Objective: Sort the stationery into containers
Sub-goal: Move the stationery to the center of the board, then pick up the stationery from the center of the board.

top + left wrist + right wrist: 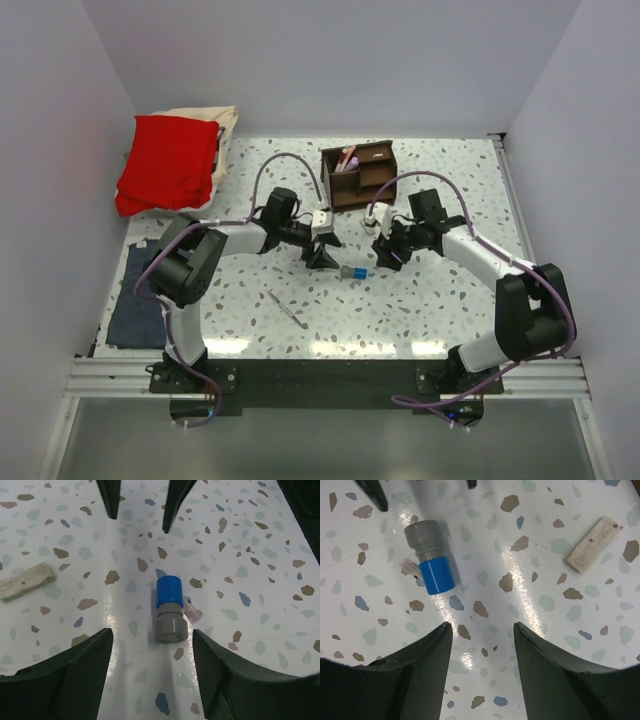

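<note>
A stubby cylinder with a blue cap and grey body (pixel 353 272) lies on the speckled table between my two grippers. In the left wrist view the cylinder (pixel 169 607) lies just ahead of my open left gripper (pixel 151 632), apart from both fingers. In the right wrist view the cylinder (pixel 429 557) lies ahead and to the left of my open right gripper (pixel 482 626). A tiny pinkish piece (pixel 410 567) lies against it. The dark brown wooden organizer (pixel 357 175) stands behind and holds a pink-red pen (pixel 347 158). A silvery pen (pixel 287 307) lies at the near left.
A whitish flat stick (pixel 27 581) lies on the table near the cylinder; it also shows in the right wrist view (pixel 592 543). A red cloth (pixel 168 160) sits at the back left. A folded blue-grey cloth (pixel 140 300) lies at the left edge.
</note>
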Motion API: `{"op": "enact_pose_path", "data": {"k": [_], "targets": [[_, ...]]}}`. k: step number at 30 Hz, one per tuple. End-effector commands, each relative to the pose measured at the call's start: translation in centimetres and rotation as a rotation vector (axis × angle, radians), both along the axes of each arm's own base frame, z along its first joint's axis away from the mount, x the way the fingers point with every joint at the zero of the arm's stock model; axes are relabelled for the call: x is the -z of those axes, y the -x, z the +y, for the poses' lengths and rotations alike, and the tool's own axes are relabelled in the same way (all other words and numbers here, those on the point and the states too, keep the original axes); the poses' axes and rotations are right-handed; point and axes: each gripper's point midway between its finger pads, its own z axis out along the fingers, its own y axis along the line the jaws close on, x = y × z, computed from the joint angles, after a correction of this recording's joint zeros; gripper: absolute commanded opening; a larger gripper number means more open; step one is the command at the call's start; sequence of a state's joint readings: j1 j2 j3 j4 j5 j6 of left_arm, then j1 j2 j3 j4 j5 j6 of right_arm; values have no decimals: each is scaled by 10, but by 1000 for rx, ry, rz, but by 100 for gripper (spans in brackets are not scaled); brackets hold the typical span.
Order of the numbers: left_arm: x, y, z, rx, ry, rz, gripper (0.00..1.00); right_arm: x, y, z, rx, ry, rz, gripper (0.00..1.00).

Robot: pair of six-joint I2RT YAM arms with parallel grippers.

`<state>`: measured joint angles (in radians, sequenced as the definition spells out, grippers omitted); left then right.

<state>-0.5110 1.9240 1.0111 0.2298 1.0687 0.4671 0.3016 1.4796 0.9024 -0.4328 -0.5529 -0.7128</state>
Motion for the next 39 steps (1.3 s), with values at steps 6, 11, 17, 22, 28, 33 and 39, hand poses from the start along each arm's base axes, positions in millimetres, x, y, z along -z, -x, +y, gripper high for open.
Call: {"op": "enact_pose_path", "data": {"k": [6, 11, 17, 22, 28, 33, 39], "targets": [[22, 23, -21, 52, -37, -102, 70, -10, 1, -14, 48, -17, 7, 56], [35, 12, -19, -15, -75, -108, 70, -12, -2, -14, 50, -21, 2, 56], [46, 4, -20, -52, -89, -96, 67, -14, -4, -16, 62, -15, 2, 56], [42, 8, -24, -45, -54, -65, 66, -11, -3, -19, 58, -1, 7, 56], [38, 13, -30, -9, -20, -56, 64, -5, 1, -20, 55, 3, 32, 56], [39, 15, -31, 10, -7, -51, 62, -3, -2, -19, 62, -1, 34, 56], [38, 12, -39, 8, 18, -42, 57, -2, -3, -19, 68, -1, 43, 56]]}}
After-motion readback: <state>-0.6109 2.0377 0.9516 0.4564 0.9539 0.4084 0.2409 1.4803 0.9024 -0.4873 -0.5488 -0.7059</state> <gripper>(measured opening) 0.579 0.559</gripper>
